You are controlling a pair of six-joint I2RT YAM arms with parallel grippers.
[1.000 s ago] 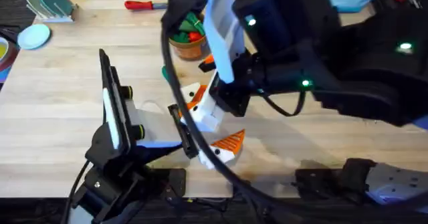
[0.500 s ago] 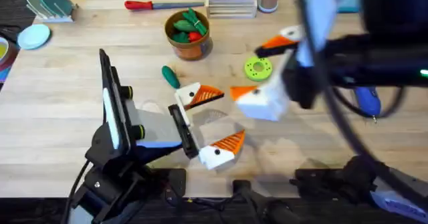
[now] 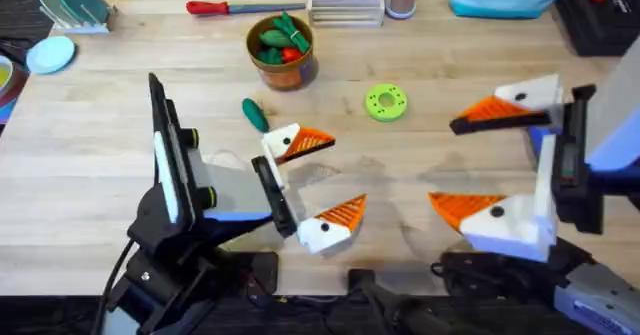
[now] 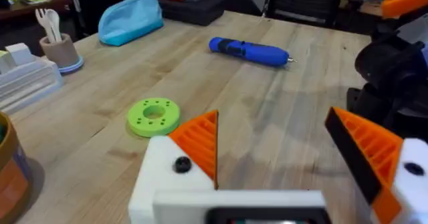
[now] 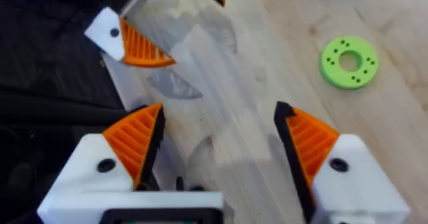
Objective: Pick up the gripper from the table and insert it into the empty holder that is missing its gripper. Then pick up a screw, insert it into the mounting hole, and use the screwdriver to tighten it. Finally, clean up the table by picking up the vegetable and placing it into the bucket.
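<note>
On the wooden table (image 3: 90,175), in the overhead view, the small dark green oblong toy vegetable (image 3: 255,113) lies just beside the left gripper (image 3: 345,172), at about ten o'clock from it. Its long axis runs from eleven to five o'clock. The round orange-brown bucket (image 3: 281,53), already holding toy produce, sits near it at about one o'clock.

The left gripper's jaws stand apart and hold nothing, with ribbed orange pads on both white fingers. The right gripper (image 3: 445,163) is likewise spread and empty, well apart at three o'clock. We judge the left arm the nearer for the clean-up, closing across the vegetable's short axis.
</note>
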